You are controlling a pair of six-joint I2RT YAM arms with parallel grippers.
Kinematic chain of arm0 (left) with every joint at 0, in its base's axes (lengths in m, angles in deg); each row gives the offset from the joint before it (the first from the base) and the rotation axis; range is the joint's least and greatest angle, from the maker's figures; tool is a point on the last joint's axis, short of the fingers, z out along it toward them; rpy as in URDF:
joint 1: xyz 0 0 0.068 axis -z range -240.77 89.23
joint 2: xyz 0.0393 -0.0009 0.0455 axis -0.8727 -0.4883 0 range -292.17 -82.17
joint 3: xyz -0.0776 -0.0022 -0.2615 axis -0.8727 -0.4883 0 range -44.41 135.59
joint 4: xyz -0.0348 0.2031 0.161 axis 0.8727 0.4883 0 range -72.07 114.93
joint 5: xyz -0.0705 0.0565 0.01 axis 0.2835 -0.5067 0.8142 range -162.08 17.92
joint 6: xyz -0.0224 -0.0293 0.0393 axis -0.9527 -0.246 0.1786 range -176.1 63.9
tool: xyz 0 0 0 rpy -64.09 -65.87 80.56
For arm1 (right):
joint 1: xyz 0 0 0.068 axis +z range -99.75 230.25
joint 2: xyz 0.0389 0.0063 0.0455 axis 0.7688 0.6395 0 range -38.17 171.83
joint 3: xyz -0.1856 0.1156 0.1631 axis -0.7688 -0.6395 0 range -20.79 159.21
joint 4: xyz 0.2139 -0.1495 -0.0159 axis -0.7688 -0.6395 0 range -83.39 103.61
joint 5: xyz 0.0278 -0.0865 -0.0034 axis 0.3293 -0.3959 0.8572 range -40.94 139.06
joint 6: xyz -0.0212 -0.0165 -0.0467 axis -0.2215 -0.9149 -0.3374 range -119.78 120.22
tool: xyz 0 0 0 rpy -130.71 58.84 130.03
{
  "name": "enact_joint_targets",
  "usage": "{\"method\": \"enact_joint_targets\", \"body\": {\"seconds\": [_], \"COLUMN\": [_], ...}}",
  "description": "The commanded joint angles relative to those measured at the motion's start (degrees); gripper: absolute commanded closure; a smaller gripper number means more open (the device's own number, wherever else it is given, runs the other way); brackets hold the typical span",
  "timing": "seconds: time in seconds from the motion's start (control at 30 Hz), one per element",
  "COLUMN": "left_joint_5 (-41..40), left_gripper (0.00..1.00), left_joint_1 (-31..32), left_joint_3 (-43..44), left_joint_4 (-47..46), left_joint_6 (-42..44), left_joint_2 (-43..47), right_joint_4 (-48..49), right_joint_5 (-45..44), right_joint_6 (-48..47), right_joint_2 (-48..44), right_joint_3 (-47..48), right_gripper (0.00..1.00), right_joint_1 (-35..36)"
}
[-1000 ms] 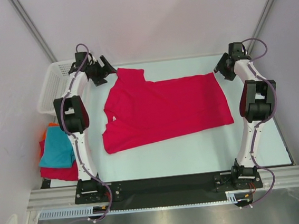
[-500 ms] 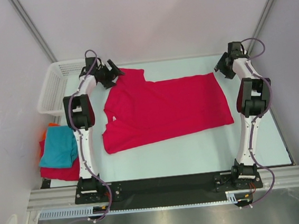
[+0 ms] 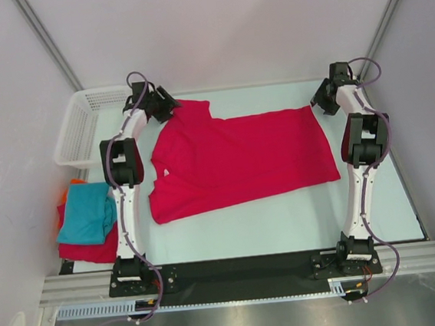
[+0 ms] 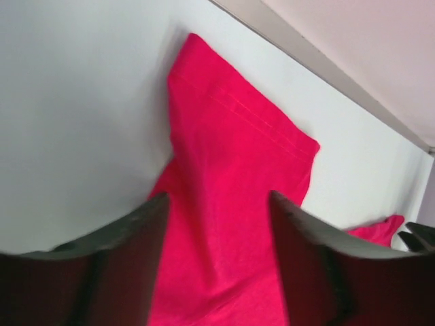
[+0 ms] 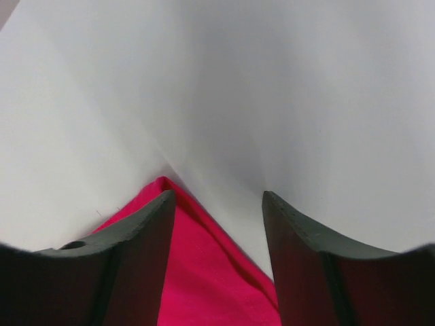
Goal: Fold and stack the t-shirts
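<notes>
**Table with one shirt spread flat, arms at its far corners**

White and bare around it, the table carried the crimson shirt near its middle, collar toward the left arm. The left gripper stood at the far sleeve and the right gripper at the far hem corner. Both pincers were open and held nothing.

The step in hand looked like the pickup for the first fold. Next, each gripper would need to settle onto the cloth and pinch its corner. Then the two would have to carry the far edge toward the near one together.

Only the overhead view showed the stack of folded shirts at the near left, and the basket beyond it. Only the wrist views showed the jaws closely. The left's straddled the sleeve and the right's framed the corner tip, neither pinching.
</notes>
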Motion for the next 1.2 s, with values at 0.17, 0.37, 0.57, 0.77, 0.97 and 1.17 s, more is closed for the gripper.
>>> {"method": "enact_joint_targets", "body": {"seconds": [0.17, 0.37, 0.57, 0.77, 0.97, 1.17], "left_joint_5": [-2.58, -2.06, -3.2, -3.82, -4.43, -5.49], "left_gripper": [0.67, 0.78, 0.85, 0.88, 0.89, 0.89], "left_joint_1": [0.53, 0.71, 0.97, 0.97, 1.23, 1.41], "left_joint_3": [0.77, 0.59, -2.57, -3.45, -5.38, -5.83], "left_joint_4": [2.65, 2.82, 3.44, 4.84, 5.64, 6.25], "left_joint_6": [-1.64, 0.12, 3.63, 5.66, 8.03, 9.09], "left_joint_2": [-2.79, -1.38, 3.1, 6.18, 10.04, 11.19], "right_joint_4": [1.11, 1.03, 1.82, 0.59, 1.03, 0.76], "right_joint_5": [6.2, 6.03, 4.88, 5.14, 8.83, 11.2], "right_joint_6": [-1.33, -2.74, -3.79, -2.21, -1.25, -0.54], "right_joint_2": [1.65, -0.71, -4.23, -2.39, -0.02, 3.23], "right_joint_3": [2.36, 0.0, -2.21, 0.16, 2.71, 7.88], "right_gripper": [0.88, 1.0, 1.0, 0.57, 0.4, 0.37], "right_joint_1": [-0.09, -0.01, -0.01, -0.27, -0.18, 0.43]}}
